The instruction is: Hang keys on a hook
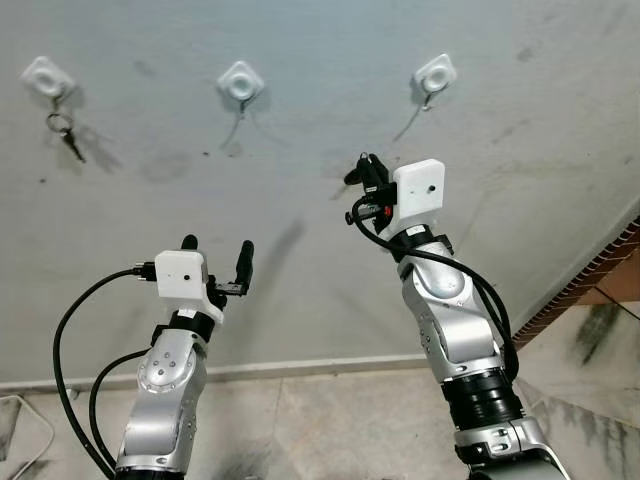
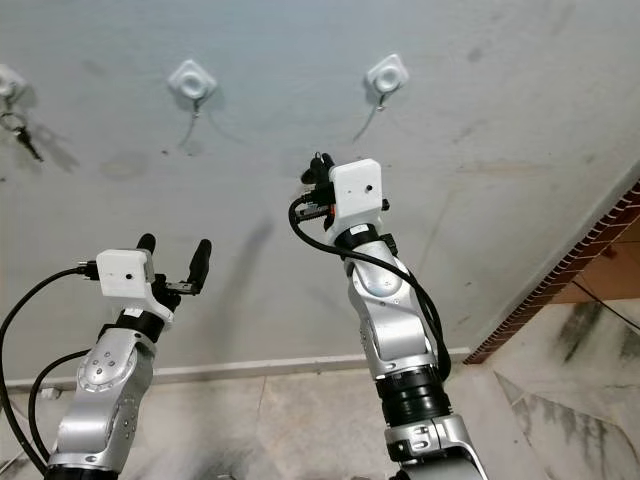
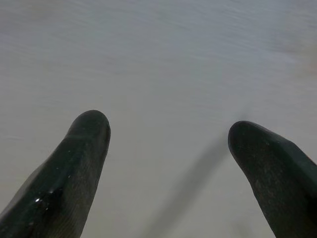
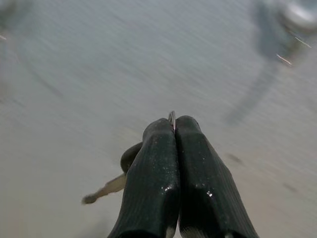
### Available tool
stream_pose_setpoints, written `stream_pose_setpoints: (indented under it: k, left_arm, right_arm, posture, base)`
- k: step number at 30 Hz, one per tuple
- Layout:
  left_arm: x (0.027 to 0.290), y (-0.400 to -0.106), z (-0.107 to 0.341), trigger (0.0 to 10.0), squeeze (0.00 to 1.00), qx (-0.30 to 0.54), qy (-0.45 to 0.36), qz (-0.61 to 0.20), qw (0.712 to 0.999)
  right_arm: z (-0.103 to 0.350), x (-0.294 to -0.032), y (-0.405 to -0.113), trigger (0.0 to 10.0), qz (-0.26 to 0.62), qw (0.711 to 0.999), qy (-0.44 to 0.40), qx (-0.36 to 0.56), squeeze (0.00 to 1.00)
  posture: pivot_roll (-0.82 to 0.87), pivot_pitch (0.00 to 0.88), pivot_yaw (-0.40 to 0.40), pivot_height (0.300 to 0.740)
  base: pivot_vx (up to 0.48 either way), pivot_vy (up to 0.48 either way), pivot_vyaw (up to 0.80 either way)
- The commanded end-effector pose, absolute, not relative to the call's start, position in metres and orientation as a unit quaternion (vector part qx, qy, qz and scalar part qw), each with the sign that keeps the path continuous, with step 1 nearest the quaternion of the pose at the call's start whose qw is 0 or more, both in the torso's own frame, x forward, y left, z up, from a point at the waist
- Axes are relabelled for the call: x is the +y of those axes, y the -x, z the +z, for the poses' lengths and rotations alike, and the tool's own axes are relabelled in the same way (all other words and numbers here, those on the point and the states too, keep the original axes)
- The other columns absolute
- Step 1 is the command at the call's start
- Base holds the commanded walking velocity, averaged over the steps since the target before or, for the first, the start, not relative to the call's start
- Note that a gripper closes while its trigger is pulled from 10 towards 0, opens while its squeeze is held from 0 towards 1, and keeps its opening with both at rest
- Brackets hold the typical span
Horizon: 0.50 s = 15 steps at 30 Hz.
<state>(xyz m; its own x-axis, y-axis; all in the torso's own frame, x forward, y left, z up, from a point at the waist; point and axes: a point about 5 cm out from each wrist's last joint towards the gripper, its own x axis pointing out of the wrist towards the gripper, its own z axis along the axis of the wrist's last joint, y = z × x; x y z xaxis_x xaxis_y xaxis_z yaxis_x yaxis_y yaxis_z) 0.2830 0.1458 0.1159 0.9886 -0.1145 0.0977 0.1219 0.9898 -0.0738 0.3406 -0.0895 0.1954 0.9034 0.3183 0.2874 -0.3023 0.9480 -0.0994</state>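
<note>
Three white hooks sit in a row high on the grey wall: left (image 1: 45, 77), middle (image 1: 240, 81) and right (image 1: 435, 73). A set of keys (image 1: 66, 134) hangs from the left hook. My right gripper (image 1: 362, 172) is raised toward the wall, below and between the middle and right hooks. It is shut on a key ring; the ring's edge (image 4: 172, 119) pokes out between the fingertips and a key (image 4: 105, 190) dangles beside the fingers. My left gripper (image 1: 218, 246) is held lower on the left, open and holding nothing.
A white skirting strip (image 1: 300, 368) runs along the wall's foot above the tiled floor (image 1: 330, 430). A brick edge (image 1: 590, 280) slants down at the right. A white cable (image 1: 25, 430) lies on the floor at far left.
</note>
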Motion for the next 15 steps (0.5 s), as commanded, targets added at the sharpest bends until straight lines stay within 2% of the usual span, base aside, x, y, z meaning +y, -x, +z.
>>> stream_pose_setpoints:
  k: [1, 8, 15]
  left_arm:
    - [0.1525, -0.2822, 0.1152, 10.0, 0.0, -0.042, 0.036, -0.051, 0.997]
    - [0.1533, -0.2835, 0.1147, 10.0, 0.0, -0.037, 0.036, -0.045, 0.998]
    - [0.1531, -0.2842, 0.1139, 10.0, 0.0, -0.033, 0.037, -0.045, 0.998]
  right_arm:
    - [0.2005, -0.0879, -0.3398, 10.0, 0.159, 0.974, 0.022, -0.161, 0.0]
    - [0.1998, -0.0878, -0.3396, 10.0, 0.158, 0.974, 0.021, -0.16, 0.0]
    - [0.1998, -0.0896, -0.3403, 10.0, 0.155, 0.975, 0.023, -0.158, 0.0]
  posture:
    - [0.03, 0.114, -0.011, 0.74]
    - [0.03, 0.115, -0.01, 0.74]
    - [0.03, 0.115, -0.011, 0.74]
  base:
    - [0.0, 0.0, 0.0]
    - [0.0, 0.0, 0.0]
    - [0.0, 0.289, 0.0]
